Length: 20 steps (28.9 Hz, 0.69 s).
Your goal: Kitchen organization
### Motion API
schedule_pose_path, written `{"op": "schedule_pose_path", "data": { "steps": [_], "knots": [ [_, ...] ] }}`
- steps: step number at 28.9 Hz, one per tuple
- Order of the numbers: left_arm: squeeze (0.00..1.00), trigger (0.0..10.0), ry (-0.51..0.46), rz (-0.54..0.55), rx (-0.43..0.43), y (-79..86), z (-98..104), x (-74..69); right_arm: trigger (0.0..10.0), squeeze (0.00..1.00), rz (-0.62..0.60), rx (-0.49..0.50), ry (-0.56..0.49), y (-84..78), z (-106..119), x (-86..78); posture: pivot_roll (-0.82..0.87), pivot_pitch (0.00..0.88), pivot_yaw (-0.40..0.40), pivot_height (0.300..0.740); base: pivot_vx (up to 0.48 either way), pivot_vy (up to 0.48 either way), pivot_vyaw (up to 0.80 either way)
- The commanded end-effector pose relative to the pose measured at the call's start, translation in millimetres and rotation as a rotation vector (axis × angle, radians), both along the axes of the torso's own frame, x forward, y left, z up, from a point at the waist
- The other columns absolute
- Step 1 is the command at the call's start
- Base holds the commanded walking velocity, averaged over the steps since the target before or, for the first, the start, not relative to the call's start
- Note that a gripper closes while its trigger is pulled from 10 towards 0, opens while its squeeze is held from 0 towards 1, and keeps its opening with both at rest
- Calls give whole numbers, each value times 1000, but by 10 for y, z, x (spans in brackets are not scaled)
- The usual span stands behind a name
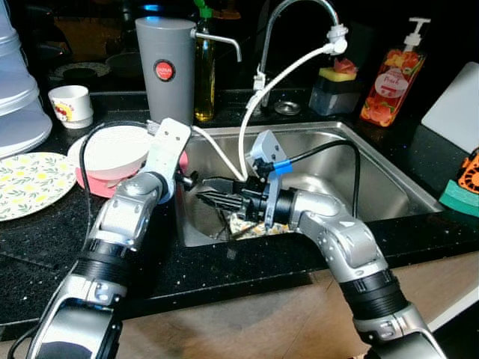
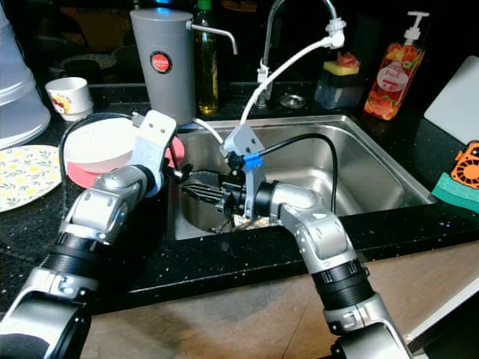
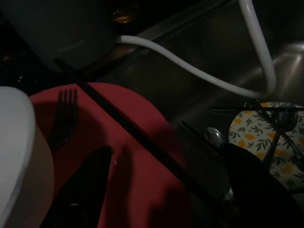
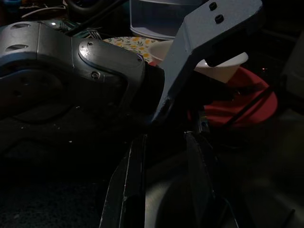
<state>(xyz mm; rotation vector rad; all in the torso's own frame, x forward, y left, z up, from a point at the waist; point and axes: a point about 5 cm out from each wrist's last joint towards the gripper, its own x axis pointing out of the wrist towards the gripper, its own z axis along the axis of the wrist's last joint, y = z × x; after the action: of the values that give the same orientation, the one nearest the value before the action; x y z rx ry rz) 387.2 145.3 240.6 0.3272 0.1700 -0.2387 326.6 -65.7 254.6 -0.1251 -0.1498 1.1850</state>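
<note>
Both arms are reaching over the sink's (image 1: 389,176) left edge. The left gripper (image 3: 166,190), fingers spread, is hovering above the red plate (image 3: 137,180), where a fork (image 3: 64,118) is lying. The right gripper (image 4: 164,183), fingers parted, is pointing toward the left arm; cutlery and a patterned plate (image 3: 251,135) are lying in the sink below.

Left gripper (image 1: 196,179): its tips lie to the left of the right gripper (image 1: 217,199) at the sink's left edge; whether its jaws are apart cannot be told.
Patterned plate in sink (image 3: 266,142): mostly covered by the right arm in the head views; cut by the edge in the left wrist view.
Cutlery on that plate (image 3: 280,128): metal, a spoon among it.
Red plate (image 3: 137,161): partly under the white bowl (image 1: 116,149).
Floral plate (image 1: 22,183): cut off at the table's left.
White board (image 1: 456,112): cut by the right edge.
</note>
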Motion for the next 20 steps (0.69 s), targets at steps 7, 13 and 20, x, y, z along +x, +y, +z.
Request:
{"op": "schedule_pose_path", "data": {
  "steps": [7,13,20],
  "knots": [
    [0,0,83,21,-24,73,-76,45,10000,0,1,3,-19,-44,57,25,-29,82,-42,740,0,0,0],
    [0,0,76,18,-32,84,-39,68,10000,0,2,7,-21,-48,68,32,-29,81,-43,740,0,0,0],
    [0,0,28,6,-51,74,64,92,10000,0,1,14,-25,-56,84,38,-29,82,-43,740,0,0,0]
  ]
}}
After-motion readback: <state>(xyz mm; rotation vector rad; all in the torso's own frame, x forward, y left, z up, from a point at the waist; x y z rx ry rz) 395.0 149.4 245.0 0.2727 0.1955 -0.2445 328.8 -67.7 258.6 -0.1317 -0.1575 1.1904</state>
